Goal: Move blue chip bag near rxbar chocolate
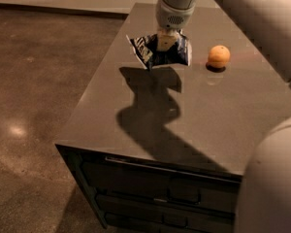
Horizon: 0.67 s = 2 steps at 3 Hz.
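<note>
The blue chip bag [157, 51], dark blue foil with white patches, hangs crumpled above the far left part of the dark cabinet top [194, 110]. My gripper [167, 39] comes down from the top of the camera view and is shut on the bag's upper middle. The bag casts a shadow on the top just in front of it. The rxbar chocolate is hidden behind the bag and gripper.
A round orange fruit [218, 56] sits on the cabinet top to the right of the bag. The cabinet's left edge [94, 89] drops to a brown floor. Drawer fronts [165, 193] face the camera. My arm [252, 13] crosses the upper right.
</note>
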Tool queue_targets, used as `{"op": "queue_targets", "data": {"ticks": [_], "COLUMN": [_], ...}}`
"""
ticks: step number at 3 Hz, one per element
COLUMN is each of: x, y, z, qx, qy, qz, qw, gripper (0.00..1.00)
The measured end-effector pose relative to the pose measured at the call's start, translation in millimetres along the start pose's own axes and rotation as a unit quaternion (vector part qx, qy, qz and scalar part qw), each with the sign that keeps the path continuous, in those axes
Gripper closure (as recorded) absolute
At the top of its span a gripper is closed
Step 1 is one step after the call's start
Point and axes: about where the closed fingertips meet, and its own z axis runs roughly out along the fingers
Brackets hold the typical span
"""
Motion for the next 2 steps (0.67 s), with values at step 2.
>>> {"op": "queue_targets", "data": {"ticks": [2], "x": [-15.7], "y": [-36.6], "z": [32.2], "qx": [0.023], "qy": [0.019], "qz": [0.042], "qw": [0.9987], "gripper": [0.51]}}
